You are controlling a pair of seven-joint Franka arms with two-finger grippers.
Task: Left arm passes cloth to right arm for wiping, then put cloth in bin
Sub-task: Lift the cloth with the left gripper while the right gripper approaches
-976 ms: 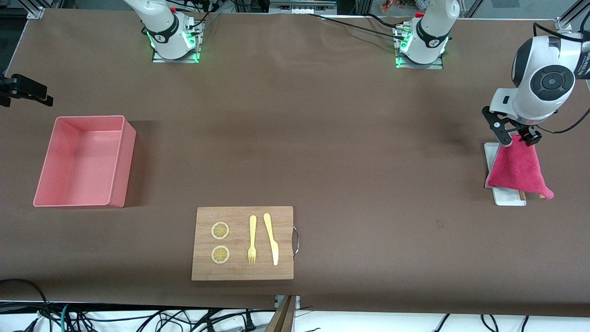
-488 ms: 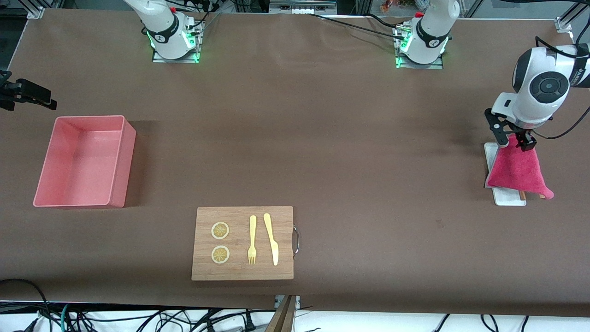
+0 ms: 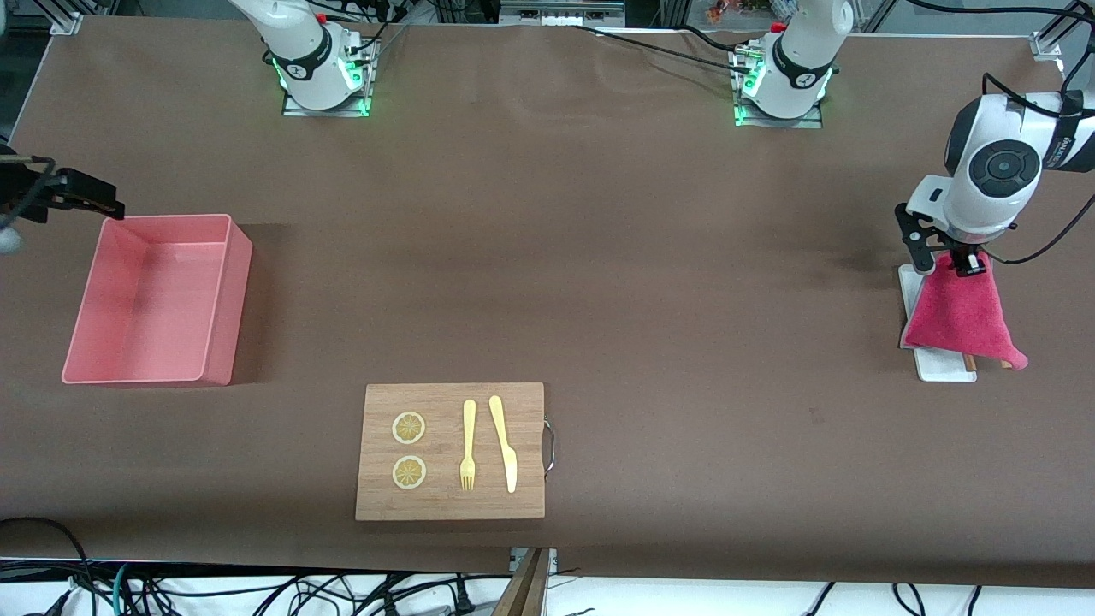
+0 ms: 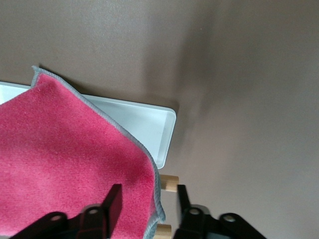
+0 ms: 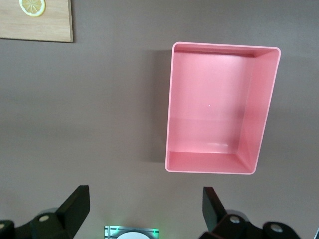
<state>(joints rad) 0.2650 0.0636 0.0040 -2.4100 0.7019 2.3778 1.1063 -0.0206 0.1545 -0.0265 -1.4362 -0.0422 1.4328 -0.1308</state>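
My left gripper [image 3: 949, 263] was down at the corner of the cloth [image 3: 962, 312], fingers half drawn in astride its edge, the cloth lying draped on the white tray [image 3: 941, 370] at my left arm's end. My right gripper [image 5: 144, 209] hung wide open above the table beside the bin [image 3: 154, 295].

You have a broad bare stretch of desk [image 3: 582, 239] between the bin [image 3: 154, 295] at the right arm's end and the white tray [image 3: 937, 364] at the left arm's end, so an end effector can cross there unhindered. Nearer the front camera, the cutting board [image 3: 449, 505] (fork, knife and two lemon slices lie on it) blocks a low sweep. The bin's tall walls stand up from the desk, its inside open from above.
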